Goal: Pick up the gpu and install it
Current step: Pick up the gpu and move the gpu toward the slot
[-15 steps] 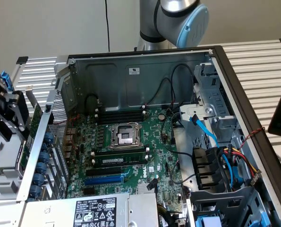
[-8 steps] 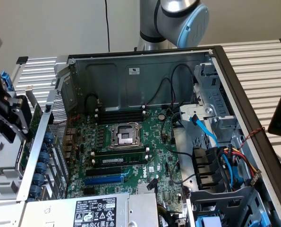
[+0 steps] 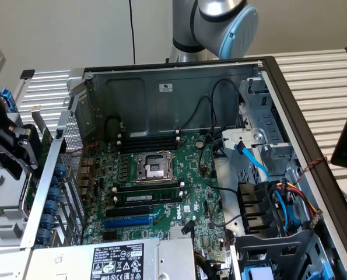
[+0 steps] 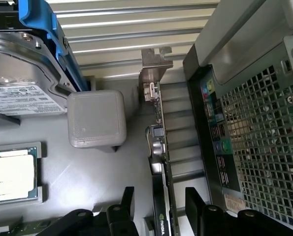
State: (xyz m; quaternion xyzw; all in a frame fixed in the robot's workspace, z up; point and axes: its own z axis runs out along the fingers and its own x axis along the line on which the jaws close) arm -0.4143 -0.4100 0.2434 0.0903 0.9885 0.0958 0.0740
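- plain pale wall point(image 3: 56, 35) behind the open computer case point(image 3: 161, 99); light even;
- thin black cable point(image 3: 132, 29) hangs down the wall above the case;
- white slatted table point(image 3: 319, 76) under the case, showing on both sides

Ext. view: soft, even light, open grey metal computer case point(image 3: 161, 105) a bit dimmer inside. Wrist view: glare on shiny silver hard drive point(image 4: 18, 64), white slatted tabletop point(image 4: 136, 29) bright.
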